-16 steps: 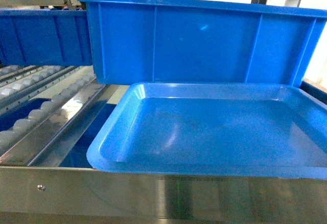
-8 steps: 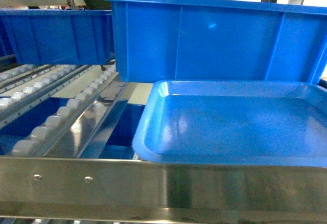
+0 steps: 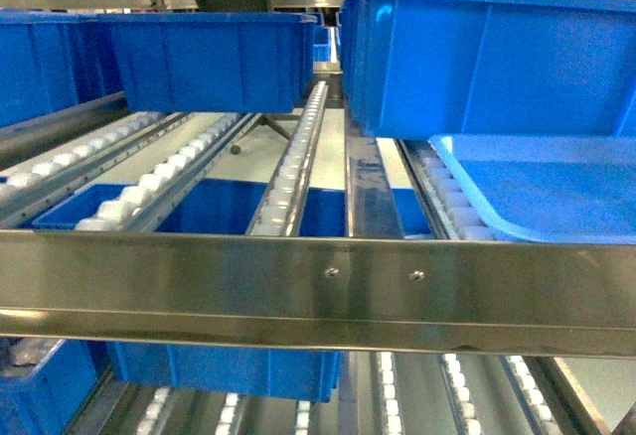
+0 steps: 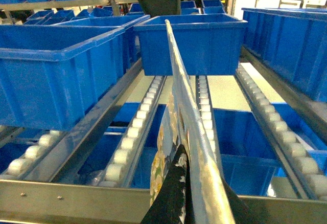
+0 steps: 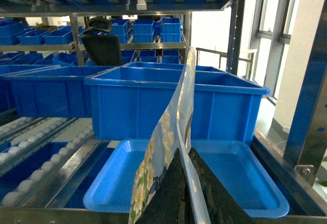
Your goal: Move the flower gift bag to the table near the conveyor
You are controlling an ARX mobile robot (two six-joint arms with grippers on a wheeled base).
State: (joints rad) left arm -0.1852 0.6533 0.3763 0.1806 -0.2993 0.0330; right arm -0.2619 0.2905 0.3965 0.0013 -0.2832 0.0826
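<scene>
Pinches the flower gift bag (image 4: 191, 132) at its top edge with the left hand (image 4: 183, 203), dark fingers pressed together on the sheet at 6 o'clock of the left wrist view. Pinches the same bag with the right hand (image 5: 186, 196), likewise at 6 o'clock of the right wrist view, jaws closed on the printed paper. Probably grips at two spots so that the thin, floppy bag hangs flat and taut, without sagging or swinging. Shows it edge-on in both wrist views, rising toward 12 o'clock, floral print on its left face. Hides the bag entirely from the head view, so likely carries it low, beneath the steel rail (image 3: 318, 276). Faces the roller conveyor (image 3: 288, 177), with a blue bin (image 3: 209, 58) at 11 o'clock and a blue tray (image 3: 537, 187) at 3 o'clock. Shows no pale-grey tabletop anywhere, so judged mid-carry, with set-down not yet due.
</scene>
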